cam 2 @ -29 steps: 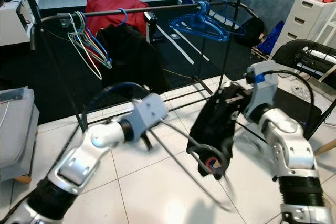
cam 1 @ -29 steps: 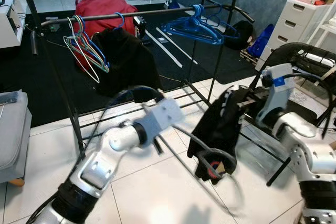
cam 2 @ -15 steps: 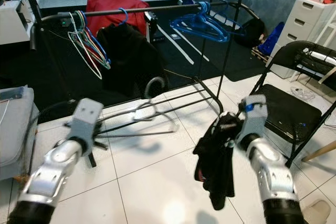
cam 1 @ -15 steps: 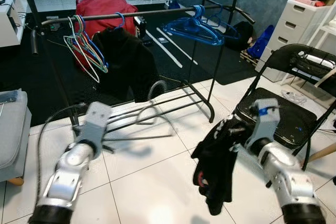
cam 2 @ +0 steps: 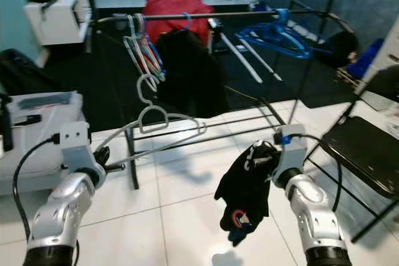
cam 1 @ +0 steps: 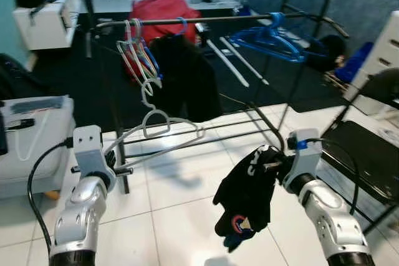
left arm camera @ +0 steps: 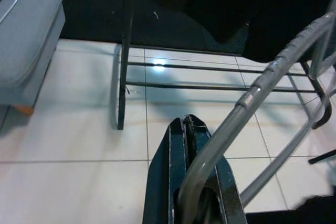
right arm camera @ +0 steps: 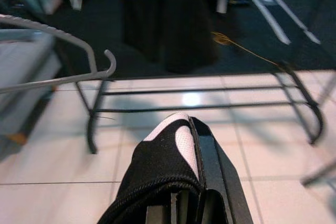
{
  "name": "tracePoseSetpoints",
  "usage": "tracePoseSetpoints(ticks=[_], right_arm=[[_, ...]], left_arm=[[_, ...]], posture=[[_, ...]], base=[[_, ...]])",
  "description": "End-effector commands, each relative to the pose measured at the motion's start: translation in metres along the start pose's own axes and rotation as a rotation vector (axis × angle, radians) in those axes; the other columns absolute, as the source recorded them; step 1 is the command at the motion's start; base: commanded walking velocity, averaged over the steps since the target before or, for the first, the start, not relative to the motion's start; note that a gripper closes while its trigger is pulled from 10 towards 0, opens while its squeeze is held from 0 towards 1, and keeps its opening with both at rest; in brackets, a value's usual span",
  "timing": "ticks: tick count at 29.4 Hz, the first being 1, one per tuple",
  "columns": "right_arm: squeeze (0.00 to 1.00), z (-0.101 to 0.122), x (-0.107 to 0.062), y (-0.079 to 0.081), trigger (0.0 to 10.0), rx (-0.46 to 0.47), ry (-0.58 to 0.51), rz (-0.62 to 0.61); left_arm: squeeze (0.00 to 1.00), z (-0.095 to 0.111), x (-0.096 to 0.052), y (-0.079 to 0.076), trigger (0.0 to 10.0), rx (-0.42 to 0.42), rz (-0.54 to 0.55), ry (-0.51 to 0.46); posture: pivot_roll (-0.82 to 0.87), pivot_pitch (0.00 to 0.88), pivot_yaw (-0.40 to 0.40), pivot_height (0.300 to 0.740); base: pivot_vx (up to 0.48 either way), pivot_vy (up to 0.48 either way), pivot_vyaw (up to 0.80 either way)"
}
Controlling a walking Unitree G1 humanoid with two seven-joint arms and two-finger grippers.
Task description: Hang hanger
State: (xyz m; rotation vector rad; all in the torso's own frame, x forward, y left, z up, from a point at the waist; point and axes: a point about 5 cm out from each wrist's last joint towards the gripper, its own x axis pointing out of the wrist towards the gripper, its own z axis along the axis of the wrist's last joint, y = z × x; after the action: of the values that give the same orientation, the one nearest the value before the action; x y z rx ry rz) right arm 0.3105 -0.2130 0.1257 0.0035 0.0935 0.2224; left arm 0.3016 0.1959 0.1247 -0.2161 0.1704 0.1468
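Left hand (left arm camera: pixel 191 203) is clamped on the end of 1 grey hanger (cam 1: pixel 163 130), which I hold up at 9 o'clock, hook uppermost and just below the rail (cam 1: pixel 206 19) of the clothes rack. Right hand (cam 1: pixel 280 165) grips a black garment (cam 1: pixel 244 197) at 5 o'clock. I judge the empty hanger must go onto the rail next, without the garment.

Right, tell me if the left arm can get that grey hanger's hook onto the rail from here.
Probably not yet: the hook hangs below the rail, with the hanger clamped in the left end effector. Nothing blocks the way up.
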Motion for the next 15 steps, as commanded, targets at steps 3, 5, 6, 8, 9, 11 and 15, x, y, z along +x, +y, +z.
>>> tracePoseSetpoints(ticks=[3, 5, 6, 8, 9, 11, 15], right_arm=[[0.0, 0.0, 0.003, 0.002, 10.0, -0.006, -0.019, 0.015], [0.0, 0.001, 0.004, 0.003, 10.0, -0.004, -0.02, 0.019], [0.0, 0.001, 0.005, 0.003, 10.0, 0.002, -0.025, 0.021], [0.0, 0.001, 0.005, 0.003, 10.0, 0.002, -0.025, 0.021], [0.0, 0.001, 0.006, 0.003, 10.0, 0.005, -0.028, 0.022], [0.0, 0.001, 0.009, 0.004, 10.0, 0.008, -0.03, 0.02], [0.0, 0.0, 0.013, 0.006, 10.0, 0.014, -0.032, 0.024]], left_arm=[[0.0, -0.002, -0.004, -0.003, 10.0, -0.042, -0.021, 0.006], [0.0, -0.002, -0.002, -0.002, 10.0, -0.045, -0.019, 0.001], [0.0, 0.0, 0.001, -0.003, 10.0, -0.049, -0.026, -0.014], [0.0, 0.0, 0.001, -0.003, 10.0, -0.049, -0.026, -0.014], [0.0, 0.001, 0.004, -0.004, 10.0, -0.052, -0.033, -0.024], [0.0, 0.002, 0.008, -0.003, 10.0, -0.05, -0.041, -0.031], [0.0, 0.003, 0.01, -0.003, 10.0, -0.06, -0.08, -0.035]], posture=[[0.01, 0.091, -0.054, 0.74], [0.02, 0.089, -0.059, 0.74], [0.04, 0.087, -0.061, 0.74], [0.04, 0.087, -0.061, 0.74], [0.04, 0.087, -0.061, 0.74], [0.04, 0.08, -0.057, 0.74], [0.05, 0.069, -0.054, 0.74]], base=[[0.0, 0.0, 0.8], [0.0, 0.0, 0.8], [0.0, 0.0, 0.8], [0.0, 0.0, 0.8], [0.0, 0.0, 0.8], [0.0, 0.0, 0.8], [0.0, 0.0, 0.8]])
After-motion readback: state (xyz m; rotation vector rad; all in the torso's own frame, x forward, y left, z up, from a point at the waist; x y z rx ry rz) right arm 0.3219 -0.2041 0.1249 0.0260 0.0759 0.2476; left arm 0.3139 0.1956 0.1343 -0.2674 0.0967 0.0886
